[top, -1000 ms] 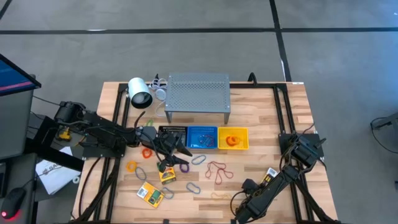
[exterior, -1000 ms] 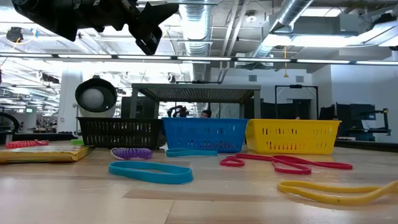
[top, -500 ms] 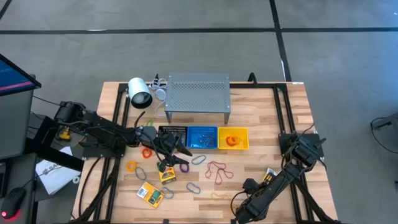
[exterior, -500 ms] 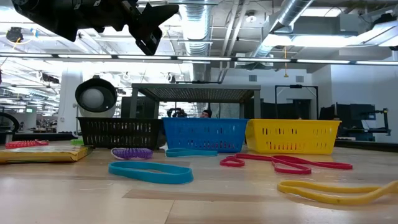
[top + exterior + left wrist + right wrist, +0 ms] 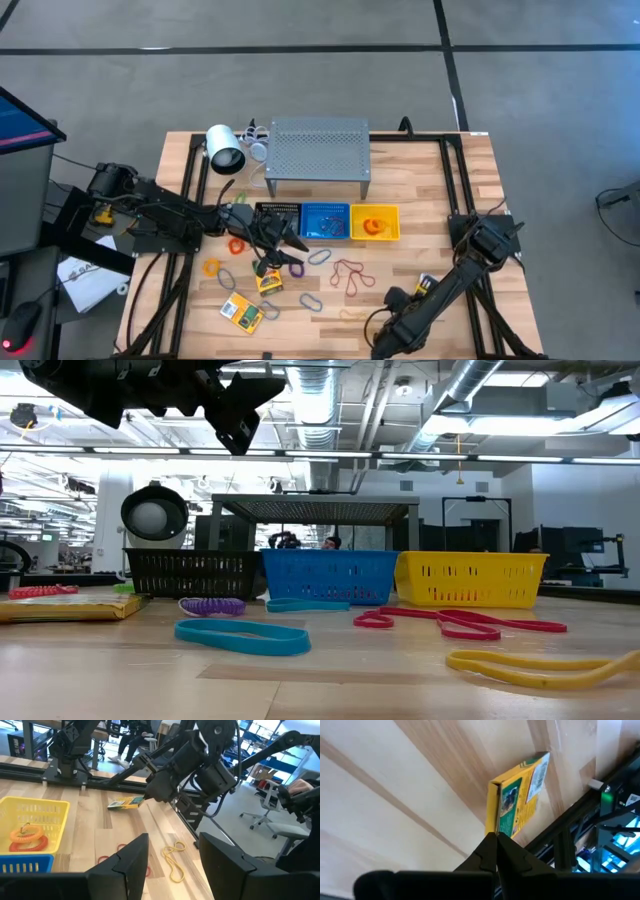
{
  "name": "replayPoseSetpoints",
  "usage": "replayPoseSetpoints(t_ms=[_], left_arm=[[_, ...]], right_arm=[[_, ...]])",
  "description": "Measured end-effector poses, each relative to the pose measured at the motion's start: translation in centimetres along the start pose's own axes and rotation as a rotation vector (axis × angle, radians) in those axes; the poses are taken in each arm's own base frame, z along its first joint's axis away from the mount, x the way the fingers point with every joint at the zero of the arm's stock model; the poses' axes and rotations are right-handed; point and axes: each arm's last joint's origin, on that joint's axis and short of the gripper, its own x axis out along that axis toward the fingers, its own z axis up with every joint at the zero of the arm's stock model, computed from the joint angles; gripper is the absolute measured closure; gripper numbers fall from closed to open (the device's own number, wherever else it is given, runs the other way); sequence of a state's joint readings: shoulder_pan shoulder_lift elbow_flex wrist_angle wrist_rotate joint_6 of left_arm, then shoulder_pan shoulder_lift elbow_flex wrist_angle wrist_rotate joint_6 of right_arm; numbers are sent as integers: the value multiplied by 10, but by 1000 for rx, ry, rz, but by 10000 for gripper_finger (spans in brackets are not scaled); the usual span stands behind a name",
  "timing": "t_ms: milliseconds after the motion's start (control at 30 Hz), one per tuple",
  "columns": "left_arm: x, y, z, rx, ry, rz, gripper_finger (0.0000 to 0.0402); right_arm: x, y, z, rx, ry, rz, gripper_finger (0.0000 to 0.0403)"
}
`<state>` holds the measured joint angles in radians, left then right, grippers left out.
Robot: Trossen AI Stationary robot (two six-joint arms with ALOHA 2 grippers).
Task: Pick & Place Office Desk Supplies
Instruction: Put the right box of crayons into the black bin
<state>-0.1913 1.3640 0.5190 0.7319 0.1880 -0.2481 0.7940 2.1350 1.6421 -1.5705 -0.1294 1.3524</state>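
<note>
A flat yellow-and-green pack (image 5: pixel 517 795) is clear of the wooden table (image 5: pixel 420 190) at its near right, with my right gripper (image 5: pixel 496 842) shut on it; the left wrist view shows the same pack (image 5: pixel 126 804) in the air. My left gripper (image 5: pixel 172 865) stands open over the table's middle left (image 5: pixel 285 240), beside the black basket (image 5: pixel 277 212), with nothing between its fingers. Loose on the boards lie two more packs (image 5: pixel 242 312), red bands (image 5: pixel 350 274), a purple band (image 5: pixel 295 268), an orange band (image 5: pixel 211 267), a yellow band (image 5: pixel 172 857) and blue bands (image 5: pixel 310 300). My right gripper pinches one short end of the pack (image 5: pixel 496 831) between its two fingertips (image 5: pixel 485 851). The fingers slant down from above. The pack sticks out beyond them, about level, lifted clear of the table (image 5: pixel 131 803).
A blue basket (image 5: pixel 325 222) and a yellow basket (image 5: pixel 375 222) with orange loops stand in a row with the black one. Behind them are the grey perforated shelf (image 5: pixel 318 150) and a white cylinder (image 5: pixel 225 150). Black rails (image 5: pixel 455 180) run along the table's sides.
My right gripper has risen, staying shut, and drifted a little toward the table's near left. The pack has come up with it, clear of the boards.
</note>
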Motion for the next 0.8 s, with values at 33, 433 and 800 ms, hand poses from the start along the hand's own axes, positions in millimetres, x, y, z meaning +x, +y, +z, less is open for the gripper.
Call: replayPoseSetpoints(t_ms=[33, 433, 800], left_arm=[[0, 0, 0, 0, 0, 0, 231], [0, 0, 0, 5, 0, 0, 231], [0, 0, 0, 5, 0, 0, 231]], right_arm=[[-3, -2, 0, 6, -3, 10, 403], [-42, -42, -6, 62, -189, 138, 403], [-76, -89, -9, 35, -358, 259, 403]])
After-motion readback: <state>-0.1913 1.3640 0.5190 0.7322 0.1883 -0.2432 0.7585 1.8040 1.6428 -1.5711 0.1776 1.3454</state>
